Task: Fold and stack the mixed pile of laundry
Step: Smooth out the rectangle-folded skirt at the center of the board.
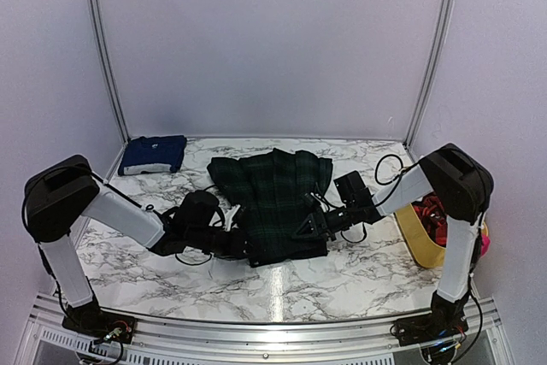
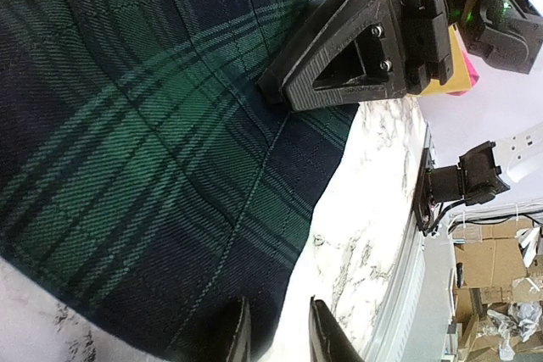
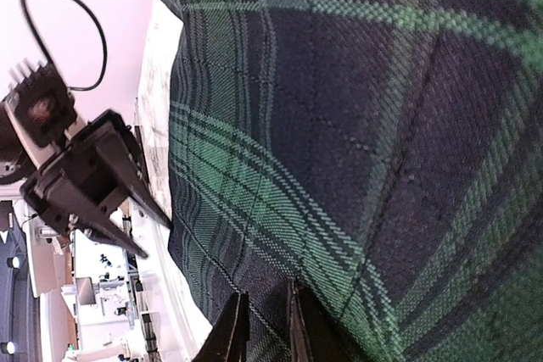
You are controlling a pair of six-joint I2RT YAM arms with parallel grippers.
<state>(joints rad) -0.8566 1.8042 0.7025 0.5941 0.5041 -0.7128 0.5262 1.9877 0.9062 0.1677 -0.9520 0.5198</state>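
The dark green-and-navy plaid garment [image 1: 273,198] lies spread in the middle of the marble table [image 1: 359,275]. My left gripper [image 1: 245,245] is at its near left hem. In the left wrist view the jaws [image 2: 280,336] stand narrowly apart over the plaid garment [image 2: 153,150], with its edge between them. My right gripper [image 1: 313,226] is at the near right hem. Its jaws [image 3: 267,332] are part open at the edge of the plaid garment [image 3: 356,125]. A plain navy-blue cloth [image 1: 154,154] lies folded at the back left. Red-and-black pieces [image 1: 432,211] and a pink piece [image 1: 485,241] sit in the tub.
A yellow plastic tub [image 1: 419,241] stands at the right edge beside the right arm. Black cables [image 1: 386,168] loop over the table near that arm. The right gripper's black finger [image 2: 348,57] rests on the cloth close to my left one.
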